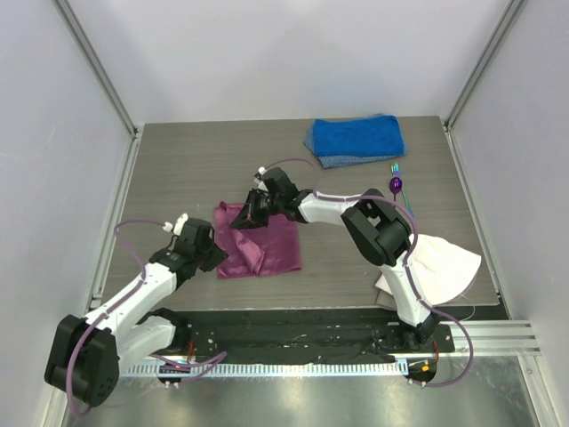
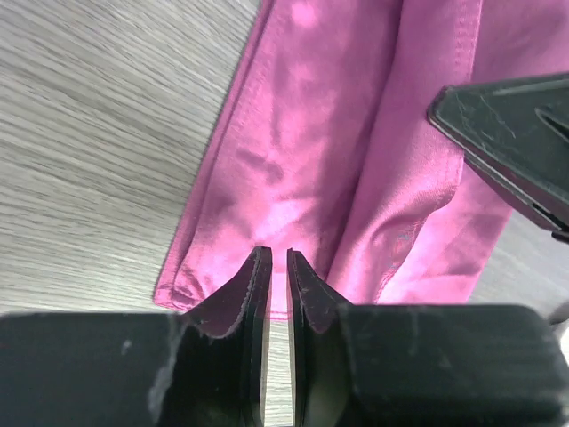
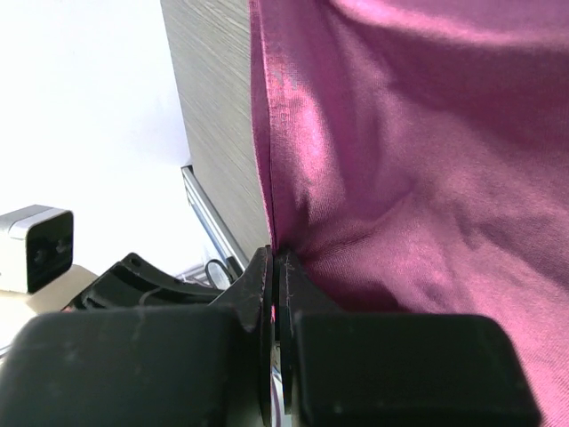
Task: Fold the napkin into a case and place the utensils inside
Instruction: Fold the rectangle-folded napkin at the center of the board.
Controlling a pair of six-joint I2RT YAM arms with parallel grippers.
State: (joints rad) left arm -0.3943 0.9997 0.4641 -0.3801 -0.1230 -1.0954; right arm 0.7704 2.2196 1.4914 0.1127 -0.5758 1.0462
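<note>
Two wrist views cut the napkin [image 1: 271,251] off at their edges, so its full outline shows only from above: it lies left of centre on the bench [image 1: 178,178], wrinkled, w/ a long fold running along it; its far edge is partly covered by the right arm [image 1: 382,231]. White cloth [image 1: 444,258] at the right near edge is partly hidden under that arm's lower link. Blue towel [image 1: 356,138] sits at the far side in plain sight, well apart from the napkin. In the left wrist view a dark angular part [image 2: 507,124] juts in from the right over the cloth and is cut off; can't tell what it is. Spoon [image 1: 396,184] w/ purple bowl lies just near of the towel's right end; fork [image 1: 395,167], teal, is touching or just beside it, too small to make out its prongs.

Right arm reaches from its base across to the left, elbow raised, wrist low at the napkin's far left corner. Left arm [image 1: 142,298] stretches fwd and right, wrist at the napkin's left edge.

Right fingers [image 3: 249,286] are pressed together, pinching the napkin's edge, fabric bunched at the tips and rising from them. Left fingers [image 2: 236,298] stand nearly together w/ a thin slit between, tips at the napkin's near edge; can't tell whether cloth is caught in the slit.
</note>
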